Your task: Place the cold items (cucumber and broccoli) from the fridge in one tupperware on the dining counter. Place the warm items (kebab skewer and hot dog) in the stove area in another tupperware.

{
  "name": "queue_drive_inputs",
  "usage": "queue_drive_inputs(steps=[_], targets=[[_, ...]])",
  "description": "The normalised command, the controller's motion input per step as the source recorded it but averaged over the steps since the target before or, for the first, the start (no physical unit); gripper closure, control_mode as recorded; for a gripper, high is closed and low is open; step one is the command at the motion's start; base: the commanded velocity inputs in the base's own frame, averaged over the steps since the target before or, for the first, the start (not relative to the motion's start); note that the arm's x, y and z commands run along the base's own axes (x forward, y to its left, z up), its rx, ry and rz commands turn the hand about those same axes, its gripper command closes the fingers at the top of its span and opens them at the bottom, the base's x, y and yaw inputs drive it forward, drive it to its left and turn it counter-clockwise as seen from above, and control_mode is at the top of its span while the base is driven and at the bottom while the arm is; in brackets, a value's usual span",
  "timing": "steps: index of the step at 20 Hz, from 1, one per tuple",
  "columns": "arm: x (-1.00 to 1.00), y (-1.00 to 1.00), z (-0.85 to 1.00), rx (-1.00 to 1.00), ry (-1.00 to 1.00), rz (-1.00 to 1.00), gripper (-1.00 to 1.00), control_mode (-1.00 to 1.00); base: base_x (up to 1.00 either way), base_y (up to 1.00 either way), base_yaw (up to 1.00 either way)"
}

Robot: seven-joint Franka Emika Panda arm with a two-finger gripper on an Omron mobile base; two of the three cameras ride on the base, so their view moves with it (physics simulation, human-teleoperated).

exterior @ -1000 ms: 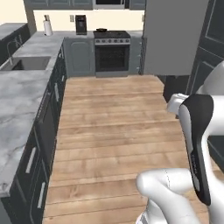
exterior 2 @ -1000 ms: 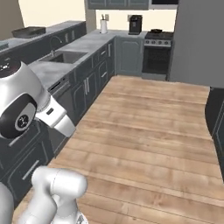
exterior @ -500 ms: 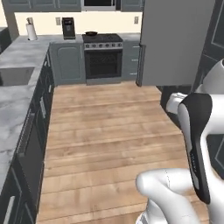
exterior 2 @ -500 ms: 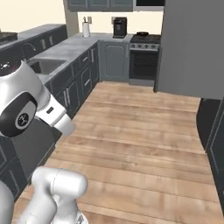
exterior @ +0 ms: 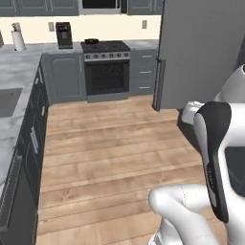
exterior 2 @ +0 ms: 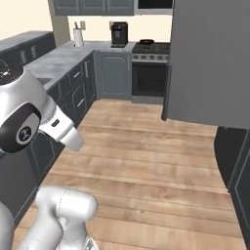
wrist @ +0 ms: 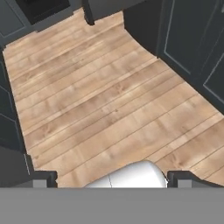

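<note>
The whole kitchen has slid sideways in both base views since a second ago — the base has turned, so the tall grey fridge (exterior: 203, 52) now stands close ahead on the right, and that is where the cucumber and broccoli should be, though its smooth flat side is turned this way and no food or tupperware can be seen yet. The black stove (exterior: 106, 67) sits by the speckled stone counter (exterior 2: 58, 61), past the striped wood floor (wrist: 105, 100). The gripper (wrist: 111, 179) points down at the floor with both jaws wide apart, holding nothing.

Kitchen: stove (exterior: 106, 67), fridge (exterior: 201, 52), sink counter (exterior 2: 53, 61).
</note>
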Motion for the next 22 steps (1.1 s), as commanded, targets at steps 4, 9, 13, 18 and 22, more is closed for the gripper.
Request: queue_drive_inputs(steps=[4,9,13,18,22], targets=[[0.00,0.00,0.00,0.00,0.00,0.00,-1.00,1.00,1.00,0.33,-0.02],[0.00,0.00,0.00,0.00,0.00,0.00,-1.00,1.00,1.00,0.41,0.00],[0.00,0.00,0.00,0.00,0.00,0.00,-1.00,1.00,1.00,0.42,0.00],[0.00,0.00,0.00,0.00,0.00,0.00,-1.00,1.00,1.00,0.36,0.00],[0.00,0.00,0.00,0.00,0.00,0.00,-1.00,1.00,1.00,0.31,0.00]])
